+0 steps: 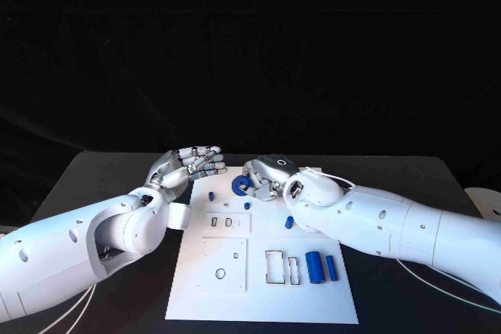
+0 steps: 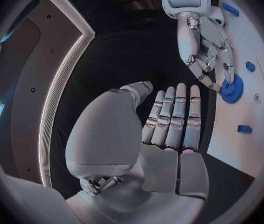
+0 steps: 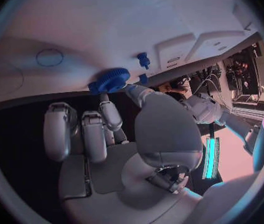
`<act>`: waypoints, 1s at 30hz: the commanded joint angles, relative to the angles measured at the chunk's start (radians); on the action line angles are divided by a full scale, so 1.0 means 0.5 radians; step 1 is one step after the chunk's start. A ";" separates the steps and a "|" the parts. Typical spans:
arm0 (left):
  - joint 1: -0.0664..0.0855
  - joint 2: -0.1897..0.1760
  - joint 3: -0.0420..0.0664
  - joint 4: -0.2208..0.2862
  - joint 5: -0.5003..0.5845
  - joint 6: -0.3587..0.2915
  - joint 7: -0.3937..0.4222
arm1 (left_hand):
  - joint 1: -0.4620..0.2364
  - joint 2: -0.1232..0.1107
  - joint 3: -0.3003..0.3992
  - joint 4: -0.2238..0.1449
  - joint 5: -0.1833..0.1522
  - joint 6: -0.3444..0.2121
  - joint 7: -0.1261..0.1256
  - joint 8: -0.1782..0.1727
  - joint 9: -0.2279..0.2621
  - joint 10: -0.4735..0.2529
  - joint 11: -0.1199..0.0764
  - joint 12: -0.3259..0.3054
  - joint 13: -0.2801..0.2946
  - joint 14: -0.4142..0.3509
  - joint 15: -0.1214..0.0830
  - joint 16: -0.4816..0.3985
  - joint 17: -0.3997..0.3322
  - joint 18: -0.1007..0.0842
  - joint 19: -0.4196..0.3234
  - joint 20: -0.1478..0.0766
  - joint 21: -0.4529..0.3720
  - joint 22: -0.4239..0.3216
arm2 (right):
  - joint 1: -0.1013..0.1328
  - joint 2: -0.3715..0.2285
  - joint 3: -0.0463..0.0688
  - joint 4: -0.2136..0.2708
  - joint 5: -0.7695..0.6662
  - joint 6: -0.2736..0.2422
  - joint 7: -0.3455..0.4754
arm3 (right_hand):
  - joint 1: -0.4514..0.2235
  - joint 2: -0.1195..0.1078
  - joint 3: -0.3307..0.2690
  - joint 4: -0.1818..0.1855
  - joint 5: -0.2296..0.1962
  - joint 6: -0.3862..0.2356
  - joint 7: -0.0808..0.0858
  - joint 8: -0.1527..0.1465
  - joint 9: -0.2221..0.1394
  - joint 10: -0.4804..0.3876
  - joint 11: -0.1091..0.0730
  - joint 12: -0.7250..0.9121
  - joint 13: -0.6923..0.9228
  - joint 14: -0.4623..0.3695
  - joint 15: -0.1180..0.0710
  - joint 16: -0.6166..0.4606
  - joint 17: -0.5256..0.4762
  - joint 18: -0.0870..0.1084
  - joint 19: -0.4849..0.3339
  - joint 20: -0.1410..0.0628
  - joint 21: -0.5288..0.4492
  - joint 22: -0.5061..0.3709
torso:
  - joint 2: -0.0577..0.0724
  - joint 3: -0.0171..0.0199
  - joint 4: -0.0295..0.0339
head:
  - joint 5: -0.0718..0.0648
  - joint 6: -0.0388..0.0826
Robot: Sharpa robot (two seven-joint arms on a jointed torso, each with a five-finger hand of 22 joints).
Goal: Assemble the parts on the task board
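Head view: I see the task board lying flat in the middle of the black bench, its long side running near to far. The right hand is at the board's far edge, fingers curled down over a blue gear that sits there. I judge it is seating or turning the gear on its post, which would explain the downward-bent wrist. The left hand hovers just off the board's far left corner, fingers straight and together, holding nothing (a standby pose, I judge, keeping clear of the working hand). Two blue cylinders lie side by side on the near right part of the board, next to an outlined rectangular slot; a small blue peg lies further back, close to the right arm.

Left wrist view: the left hand is flat and empty, palm exposed, above bare bench just beside the board's edge. Across from it the right hand reaches down, with fingertips touching the gear.

Right wrist view: the right hand shows its fingers reaching toward the gear, with at least one fingertip at its toothed rim. I cannot tell whether it truly grips the gear or only presses it. A small blue stud stands upright just beyond the gear.
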 commanded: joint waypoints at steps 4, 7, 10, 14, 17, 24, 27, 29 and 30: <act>0.003 0.002 0.002 0.007 -0.005 -0.021 -0.004 | -0.020 0.000 0.014 0.001 0.001 -0.020 0.053 -0.013 -0.002 -0.005 0.011 -0.013 0.001 -0.014 -0.004 -0.015 0.003 0.009 -0.013 0.007 -0.014 -0.003 | 0.000 -0.009 -0.001 0.001 0.058 0.098 0.037 | -0.015 0.021 0.004 0.017 0.021 0.021 -0.004 -0.013 -0.005 0.020 -0.009 0.015 0.010 0.173 0.008 -0.001 0.376 -0.007 0.001 0.003 -0.007 0.111 | 0.001 -0.0006 0.000 | 0.000 -0.004; 0.003 0.001 0.002 0.007 -0.005 -0.022 -0.005 | -0.020 0.001 0.018 -0.001 0.001 -0.021 0.054 -0.014 -0.002 -0.007 0.012 -0.013 0.001 -0.015 -0.004 -0.016 0.003 0.009 -0.014 0.007 -0.014 -0.003 | 0.000 -0.012 -0.001 0.001 0.067 0.113 0.034 | -0.015 0.025 0.006 0.019 0.026 0.028 -0.006 -0.011 -0.005 0.026 -0.010 0.019 0.016 0.173 0.007 0.000 0.376 -0.008 0.003 0.002 -0.005 0.114 | 0.001 -0.0002 0.001 | 0.000 -0.006; 0.003 0.001 0.002 0.008 -0.005 -0.025 -0.007 | -0.020 0.003 0.021 -0.002 0.001 -0.022 0.055 -0.015 -0.002 -0.009 0.013 -0.013 0.001 -0.016 -0.003 -0.018 0.003 0.009 -0.015 0.008 -0.015 -0.003 | 0.000 -0.019 -0.002 0.002 0.073 0.104 0.029 | -0.013 0.031 0.008 0.020 0.039 0.038 -0.008 -0.010 -0.006 0.033 -0.012 0.023 0.023 0.173 0.005 0.000 0.378 -0.007 0.002 0.001 -0.007 0.112 | 0.001 -0.0009 0.001 | -0.003 -0.003; 0.003 0.000 0.002 0.009 -0.005 -0.026 -0.008 | -0.020 0.006 0.026 -0.005 0.002 -0.023 0.055 -0.016 -0.003 -0.010 0.013 -0.013 0.001 -0.017 -0.003 -0.019 0.004 0.009 -0.015 0.008 -0.016 -0.003 | 0.000 -0.030 -0.003 0.010 0.076 0.101 0.025 | -0.007 0.032 0.011 0.017 0.052 0.045 -0.010 -0.010 -0.007 0.040 -0.014 0.028 0.030 0.175 0.004 0.002 0.383 -0.009 0.007 -0.001 -0.002 0.119 | 0.001 -0.0017 0.000 | -0.004 0.000; 0.003 -0.001 0.002 0.009 -0.005 -0.028 -0.008 | -0.020 0.006 0.026 -0.005 0.002 -0.023 0.055 -0.016 -0.003 -0.010 0.013 -0.013 0.001 -0.017 -0.003 -0.019 0.004 0.009 -0.015 0.008 -0.016 -0.003 | 0.000 -0.039 -0.005 0.018 0.077 0.111 0.025 | -0.006 0.032 0.011 0.017 0.056 0.053 -0.012 -0.007 -0.007 0.050 -0.015 0.034 0.040 0.175 0.002 0.002 0.384 -0.009 0.009 -0.002 0.001 0.122 | 0.000 -0.0019 -0.002 | -0.001 -0.001; 0.003 -0.004 0.002 0.012 -0.004 -0.031 -0.008 | -0.019 0.007 0.029 -0.007 0.002 -0.023 0.055 -0.016 -0.003 -0.011 0.013 -0.013 0.001 -0.018 -0.002 -0.021 0.004 0.009 -0.016 0.008 -0.016 -0.004 | 0.000 -0.061 -0.011 0.049 0.081 0.095 0.024 | -0.006 0.033 0.011 0.018 0.058 0.068 -0.015 -0.003 -0.007 0.058 -0.018 0.039 0.048 0.175 0.000 0.002 0.385 -0.010 0.010 -0.003 0.002 0.124 | 0.000 -0.0013 -0.001 | -0.003 0.000; 0.003 -0.005 0.002 0.012 -0.004 -0.032 -0.008 | -0.019 0.007 0.031 -0.008 0.002 -0.023 0.055 -0.016 -0.003 -0.012 0.013 -0.013 0.002 -0.018 -0.002 -0.021 0.005 0.009 -0.016 0.009 -0.016 -0.004 | 0.000 -0.072 -0.012 0.066 0.078 0.078 0.016 | -0.005 0.034 0.012 0.018 0.059 0.071 -0.016 -0.002 -0.007 0.059 -0.019 0.039 0.048 0.175 0.000 0.002 0.385 -0.010 0.010 -0.004 0.002 0.124 | 0.000 -0.0002 0.000 | -0.004 -0.001; 0.003 -0.005 0.002 0.012 -0.004 -0.033 -0.008 | -0.019 0.007 0.031 -0.009 0.002 -0.023 0.055 -0.016 -0.003 -0.012 0.013 -0.013 0.001 -0.018 -0.002 -0.022 0.005 0.009 -0.017 0.009 -0.017 -0.004 | 0.000 -0.082 -0.013 0.079 0.076 0.059 0.006 | -0.005 0.035 0.012 0.018 0.059 0.073 -0.016 -0.002 -0.007 0.059 -0.020 0.039 0.048 0.175 -0.001 0.002 0.384 -0.009 0.009 -0.004 0.000 0.122 | 0.000 -0.0009 0.001 | -0.006 0.001; 0.003 -0.006 0.002 0.012 -0.004 -0.033 -0.008 | -0.019 0.007 0.031 -0.009 0.002 -0.023 0.055 -0.016 -0.003 -0.012 0.013 -0.013 0.001 -0.018 -0.002 -0.022 0.005 0.009 -0.017 0.009 -0.017 -0.004 | 0.000 -0.088 -0.013 0.087 0.075 0.047 0.001 | -0.004 0.036 0.013 0.018 0.059 0.074 -0.017 -0.001 -0.007 0.058 -0.020 0.038 0.046 0.175 -0.001 0.002 0.384 -0.009 0.008 -0.004 -0.001 0.121 | 0.000 -0.0009 0.001 | -0.006 0.001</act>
